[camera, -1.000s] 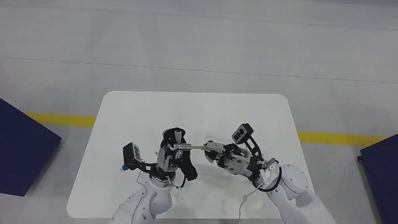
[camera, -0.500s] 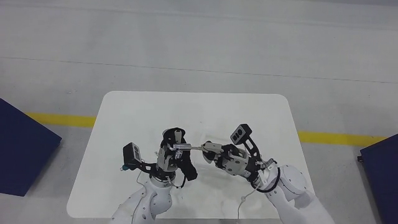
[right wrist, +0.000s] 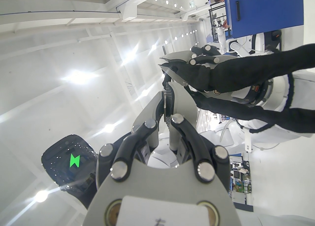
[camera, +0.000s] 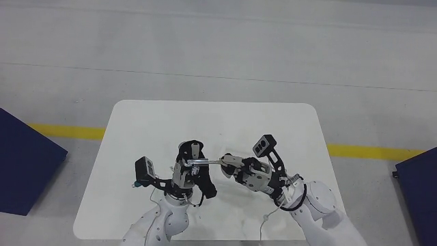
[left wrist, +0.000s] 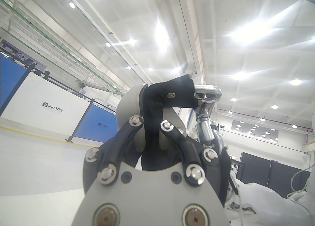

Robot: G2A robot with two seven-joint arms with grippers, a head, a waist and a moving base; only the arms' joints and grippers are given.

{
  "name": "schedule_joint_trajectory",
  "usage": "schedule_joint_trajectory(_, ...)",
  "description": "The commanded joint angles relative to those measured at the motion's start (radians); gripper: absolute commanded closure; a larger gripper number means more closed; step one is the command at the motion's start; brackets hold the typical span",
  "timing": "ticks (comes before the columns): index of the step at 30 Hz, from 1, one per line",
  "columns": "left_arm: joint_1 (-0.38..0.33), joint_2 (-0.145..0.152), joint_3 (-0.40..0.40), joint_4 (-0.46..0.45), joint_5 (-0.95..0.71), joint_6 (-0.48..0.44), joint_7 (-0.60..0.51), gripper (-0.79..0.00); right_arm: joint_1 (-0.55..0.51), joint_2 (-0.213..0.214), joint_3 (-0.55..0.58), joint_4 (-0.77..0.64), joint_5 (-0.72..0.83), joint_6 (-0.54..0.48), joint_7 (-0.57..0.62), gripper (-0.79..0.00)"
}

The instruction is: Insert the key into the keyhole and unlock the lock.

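Note:
Above the white table [camera: 136,130], my left gripper [camera: 192,158] is shut on the black fabric sleeve of the shiny chrome lock [camera: 196,158]. In the left wrist view the lock's black fabric sleeve sits between the grey fingers [left wrist: 172,97] of the left gripper [left wrist: 204,118]. My right gripper [camera: 229,164] stands just to the right of it, shut on the flat metal key [camera: 213,160], whose shaft points at the lock. In the right wrist view the key [right wrist: 168,99] is clamped edge-on in the right gripper [right wrist: 166,108], its tip at the black-sleeved lock in the other gripper. The keyhole itself is hidden.
Both grippers hover over the near middle of the table. Dark blue barriers [camera: 20,164] stand on the floor to the left and at the far right [camera: 420,191]. A yellow floor line [camera: 68,131] runs behind the table.
My right gripper has shifted slightly left and up with the key, closer to the lock. The left gripper and lock have stayed in place.

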Motion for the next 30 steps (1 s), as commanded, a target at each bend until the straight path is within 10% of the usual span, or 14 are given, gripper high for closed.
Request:
schedule_joint_trajectory(1,0.0,0.0,0.0,0.0,0.0,0.0,0.0,0.0,-0.002,0.0,0.001,-0.002,-0.012,-0.01,0.001,0.0)
schedule_joint_trajectory(30,0.05,-0.004,-0.078,-0.057,0.091,0.116,-0.063,0.0,-0.039,-0.009,-0.001,-0.04,-0.089,-0.027,-0.085,0.0)
